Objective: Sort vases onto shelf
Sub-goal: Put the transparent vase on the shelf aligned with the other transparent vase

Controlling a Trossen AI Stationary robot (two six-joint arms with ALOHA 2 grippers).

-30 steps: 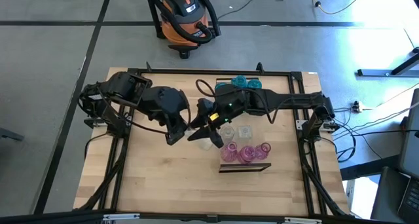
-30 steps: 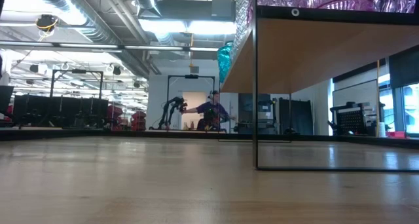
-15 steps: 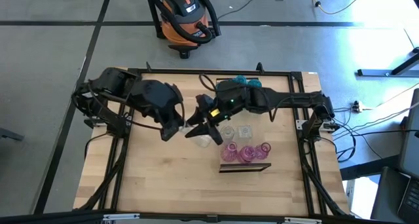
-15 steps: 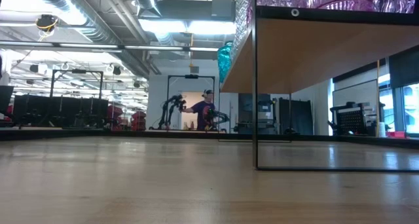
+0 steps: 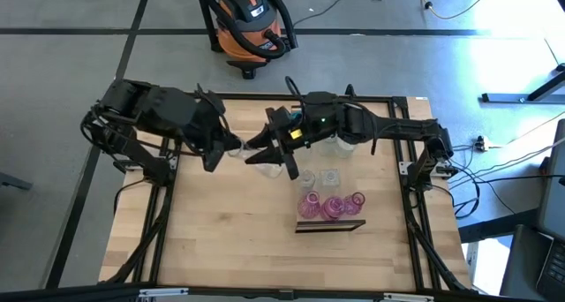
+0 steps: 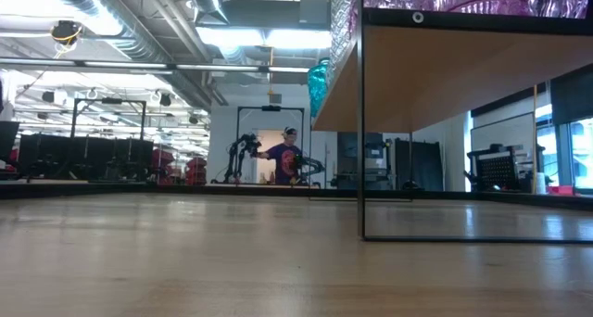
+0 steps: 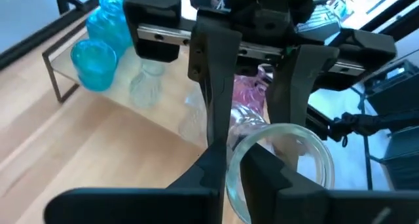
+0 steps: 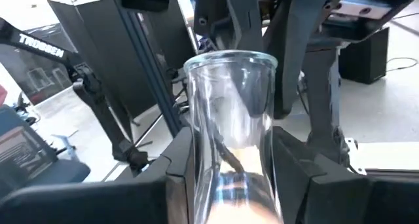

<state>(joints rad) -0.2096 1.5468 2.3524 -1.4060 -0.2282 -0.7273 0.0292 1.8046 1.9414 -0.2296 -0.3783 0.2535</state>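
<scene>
We see a pale wooden surface point(image 5: 221, 240) in a black frame, an orange vacuum point(image 5: 249, 19) on the grey floor behind it. From the left, our left claw point(image 5: 231, 150) pinches a clear vase's point(image 5: 261, 149) rim, fingers nearly together; our right claw point(image 5: 267, 154) clamps the same vase's neck. Rightward, the shelf point(image 5: 331, 224) carries teal point(image 7: 105, 40), clear point(image 5: 307, 177) and pink vases point(image 5: 333, 205). A person point(image 6: 288, 157) stands far off in the room.
</scene>
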